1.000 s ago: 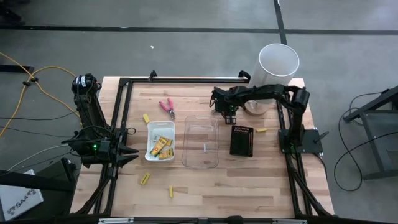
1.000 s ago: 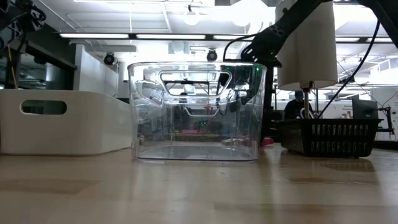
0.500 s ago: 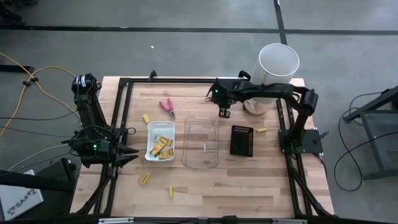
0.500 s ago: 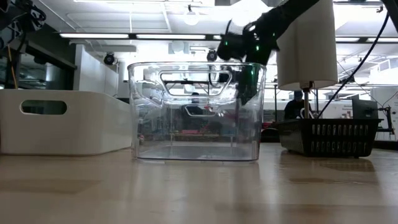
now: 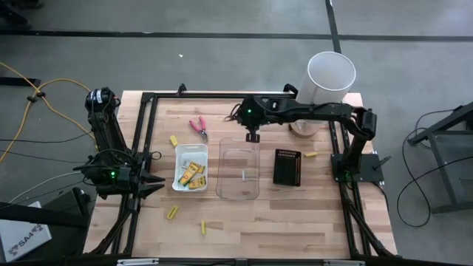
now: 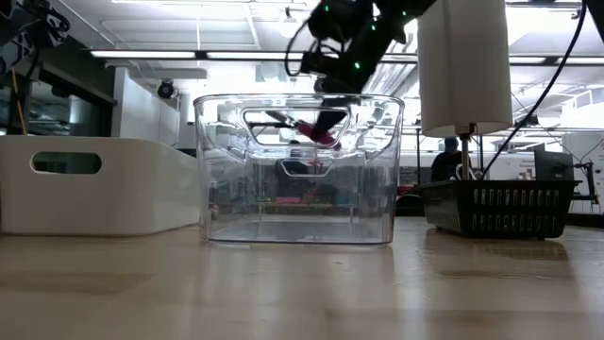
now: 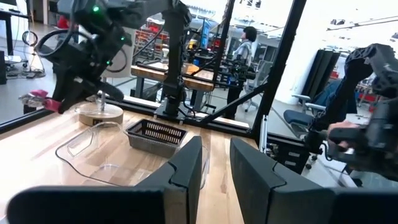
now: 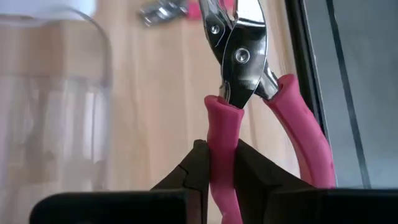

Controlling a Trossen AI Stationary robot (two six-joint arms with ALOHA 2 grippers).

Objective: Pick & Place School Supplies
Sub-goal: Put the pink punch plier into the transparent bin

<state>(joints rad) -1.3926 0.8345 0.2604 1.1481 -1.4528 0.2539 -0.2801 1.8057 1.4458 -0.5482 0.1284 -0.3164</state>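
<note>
Your left gripper [image 5: 153, 184] waits at the table's [image 5: 310, 214] left edge, just beside the white tray [image 5: 191, 167]; its fingers [image 7: 186, 165] stand a little apart with nothing between them. That tray holds yellow boxes [image 5: 193, 176]. One yellow stick [image 5: 174, 140] lies on the table just beyond the tray toward the far edge, and two more, [image 5: 172, 212] and [image 5: 203, 227], lie near the front edge. A pair of pink-handled pliers [image 5: 198, 127] lies on the table near the far edge, between the white tray and the frame rail.

At the middle sits the clear tray [image 5: 239, 168]. Your right gripper [image 5: 252, 136] hangs above that tray's far end, pinched tight on one handle of a second pair of pink-handled pliers [image 8: 249, 81]; in the low view those pliers [image 6: 311, 130] show through the tray's wall, below its rim.

To the right of the clear tray lies the flat black box [image 5: 287, 166], with a yellow stick [image 5: 311, 154] just beside it. The tall white cylinder [image 5: 330, 77] stands at the far right corner.
</note>
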